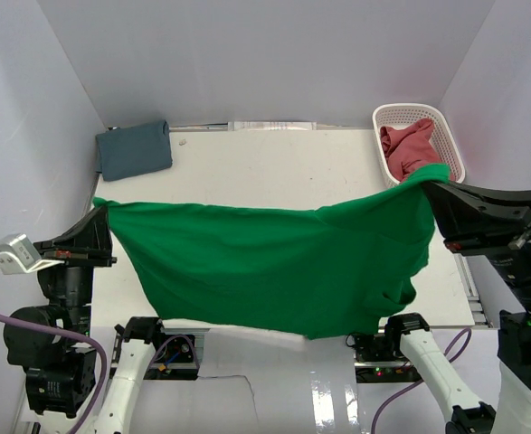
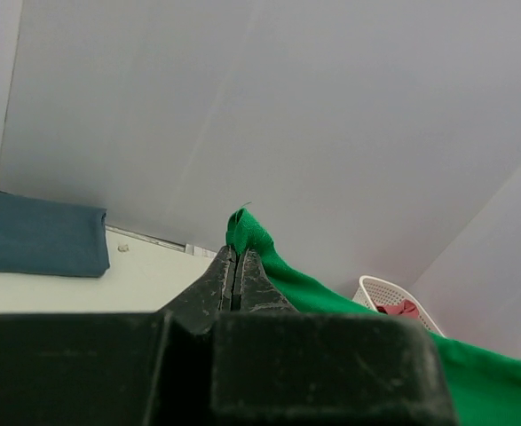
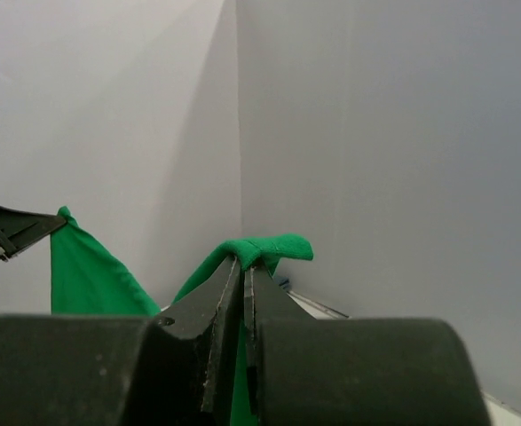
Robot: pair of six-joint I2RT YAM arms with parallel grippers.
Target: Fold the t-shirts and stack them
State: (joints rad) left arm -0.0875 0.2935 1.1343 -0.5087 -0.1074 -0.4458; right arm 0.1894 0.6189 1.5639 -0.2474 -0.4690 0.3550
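The bright green t-shirt [image 1: 283,262] hangs stretched in the air between my two grippers, above the table. My left gripper [image 1: 105,210] is shut on its left corner, which shows at the fingertips in the left wrist view [image 2: 247,232]. My right gripper [image 1: 432,185] is shut on its right corner, seen bunched over the fingertips in the right wrist view [image 3: 264,248]. The slate blue t-shirt [image 1: 134,149] lies folded at the back left of the table. The pinkish red t-shirt [image 1: 408,147] lies crumpled in the white basket [image 1: 450,136].
The white lattice basket stands at the back right corner. Grey walls close in the back and both sides. The white table [image 1: 274,172] shows behind the hanging shirt. A flat packet [image 1: 272,126] lies along the back edge.
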